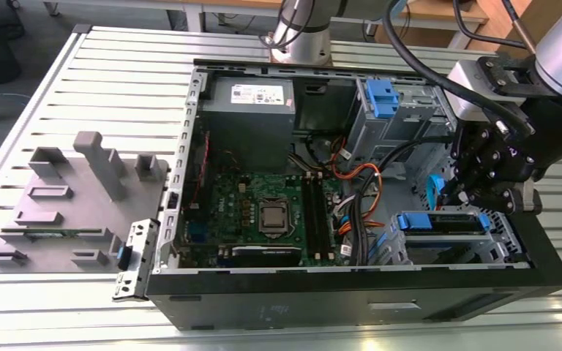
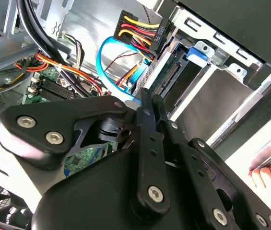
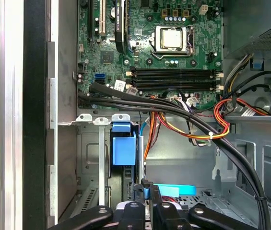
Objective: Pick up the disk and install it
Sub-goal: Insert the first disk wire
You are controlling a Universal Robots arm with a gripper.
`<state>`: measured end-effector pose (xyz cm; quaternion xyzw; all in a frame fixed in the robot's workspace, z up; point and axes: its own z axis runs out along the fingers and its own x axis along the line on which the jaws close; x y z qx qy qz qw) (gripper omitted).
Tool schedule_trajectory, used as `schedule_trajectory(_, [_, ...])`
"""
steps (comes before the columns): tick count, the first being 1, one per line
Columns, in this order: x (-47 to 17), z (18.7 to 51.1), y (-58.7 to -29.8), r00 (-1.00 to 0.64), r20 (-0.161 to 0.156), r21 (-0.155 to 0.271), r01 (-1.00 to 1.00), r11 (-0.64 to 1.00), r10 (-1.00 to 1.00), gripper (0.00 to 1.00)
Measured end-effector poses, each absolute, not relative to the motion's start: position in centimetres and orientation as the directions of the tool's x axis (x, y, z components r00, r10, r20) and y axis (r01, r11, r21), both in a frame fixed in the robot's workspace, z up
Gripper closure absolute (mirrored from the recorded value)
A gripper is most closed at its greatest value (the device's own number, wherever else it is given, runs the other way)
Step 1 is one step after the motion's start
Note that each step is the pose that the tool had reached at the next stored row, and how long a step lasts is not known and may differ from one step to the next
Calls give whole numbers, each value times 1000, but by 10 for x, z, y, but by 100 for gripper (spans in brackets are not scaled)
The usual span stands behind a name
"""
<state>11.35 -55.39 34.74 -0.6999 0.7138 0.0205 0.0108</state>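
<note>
The disk (image 1: 444, 221) sits in the lower drive cage at the front corner of the open computer case, its blue bracket showing along its edge. In the second wrist view I see the disk's connector end (image 2: 166, 76), with a green board. Its blue bracket tab (image 2: 198, 50) lies against the cage rail. In the first wrist view the blue bracket (image 3: 124, 149) stands in the cage slot. My gripper (image 1: 471, 205) hangs just above the disk. Its two black fingers are pressed together in both wrist views, and the gripper (image 2: 146, 96) (image 3: 145, 186) points at the disk's end.
The case holds a green motherboard (image 1: 261, 212), a grey power supply (image 1: 252, 95), an upper cage with a blue tab (image 1: 383, 95) and bundles of coloured cables (image 3: 193, 124). A grey fixture plate (image 1: 66, 205) lies on the slatted table. A person's fingers (image 2: 269, 175) rest beside the case.
</note>
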Motion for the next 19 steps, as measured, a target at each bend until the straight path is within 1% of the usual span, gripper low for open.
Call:
schedule_trajectory(11, [113, 347, -554, -20, -44, 14, -1000, 19, -999, 84])
schedule_trajectory(13, [113, 347, -554, -20, -44, 14, -1000, 19, -999, 83])
schedule_trajectory(14, [113, 347, -554, -20, -44, 14, -1000, 19, -999, 77])
schedule_trajectory(19, [112, 347, -554, -20, -44, 14, -1000, 19, -999, 77])
